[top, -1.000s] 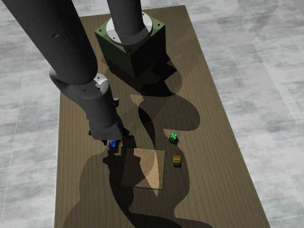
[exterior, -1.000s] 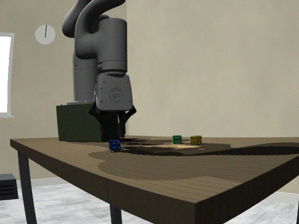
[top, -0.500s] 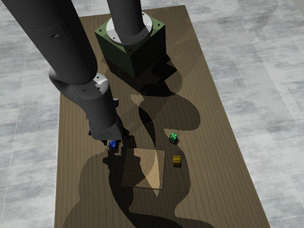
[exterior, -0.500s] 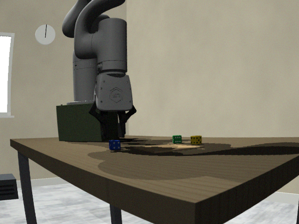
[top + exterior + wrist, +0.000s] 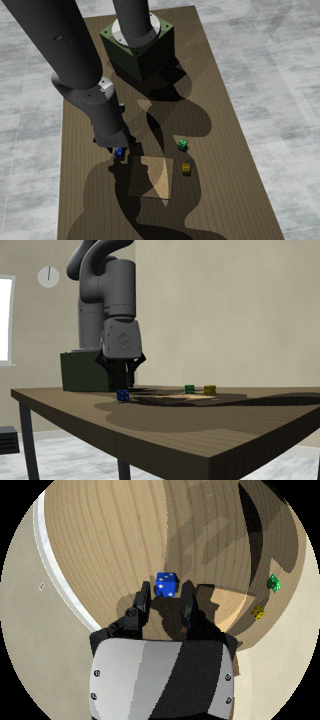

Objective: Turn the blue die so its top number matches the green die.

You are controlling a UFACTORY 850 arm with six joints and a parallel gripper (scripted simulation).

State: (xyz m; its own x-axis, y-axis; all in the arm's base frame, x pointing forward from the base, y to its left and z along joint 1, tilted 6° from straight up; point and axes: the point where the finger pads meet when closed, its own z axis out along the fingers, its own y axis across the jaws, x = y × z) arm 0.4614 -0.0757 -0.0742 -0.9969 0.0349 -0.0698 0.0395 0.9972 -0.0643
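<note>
Nearest the exterior camera came a corner of the surface (image 5: 232, 193) (image 5: 155, 426) (image 5: 115, 540), well in front of the dice. The blue die (image 5: 118, 152) (image 5: 122, 395) (image 5: 166, 584) sat on the wood just beside the mat (image 5: 155, 178) (image 5: 192, 396) (image 5: 230, 607), not on it. The tool (image 5: 117, 150) (image 5: 122, 387) (image 5: 165, 590) stood partly spread over it, holding nothing, with a gap at either side in the wrist view. The die looked light, stiff and perhaps slick; opposite upright faces, taken squarely at mid-height, seemed the best hold for tipping. Its top count I could not read surely; the green die (image 5: 182, 144) (image 5: 189, 389) (image 5: 274, 583) seemed to show five. That one and the yellow die (image 5: 185, 168) (image 5: 209, 390) (image 5: 258, 612) stood past the mat's far edge, so a placement towards its nearer half would probably leave them safer.

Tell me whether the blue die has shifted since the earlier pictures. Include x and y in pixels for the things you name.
No. In the top view the blue die (image 5: 118, 152) (image 5: 122, 395) (image 5: 166, 585) keeps its place beyond the mat's (image 5: 157, 178) corner, nearer the table's long edge.
</note>
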